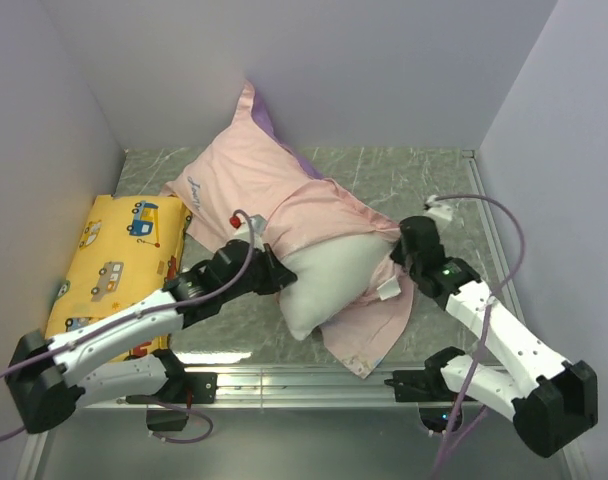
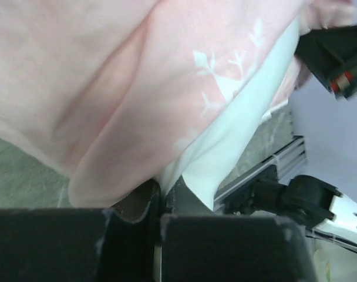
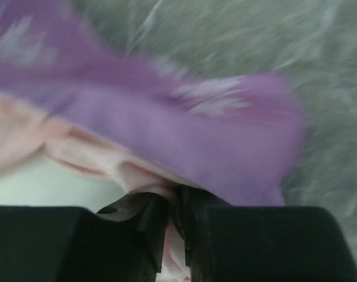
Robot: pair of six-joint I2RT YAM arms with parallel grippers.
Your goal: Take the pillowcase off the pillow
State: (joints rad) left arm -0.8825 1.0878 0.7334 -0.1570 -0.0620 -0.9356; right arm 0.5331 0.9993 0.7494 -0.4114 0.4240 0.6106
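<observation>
The pillowcase [image 1: 274, 195] lies pale pink side out across the middle of the table, with a purple edge showing at its far end. The white pillow [image 1: 329, 280] sticks out of its near opening. My left gripper [image 1: 274, 272] is shut on the pillow's white corner [image 2: 225, 153], with the pink pillowcase [image 2: 108, 88] draped above the jaws [image 2: 161, 197]. My right gripper [image 1: 402, 262] is shut on the pillowcase's edge at the pillow's right side. In the right wrist view, pink and purple fabric [image 3: 196, 129] is pinched in the gripper [image 3: 175, 202], with the white pillow [image 3: 37, 185] at left.
A yellow vehicle-print pillow [image 1: 114, 265] lies along the left wall beside my left arm. Grey walls close in the left, back and right. An aluminium rail [image 1: 314, 385] runs along the near table edge. Green marbled tabletop [image 1: 414, 180] shows at the back right.
</observation>
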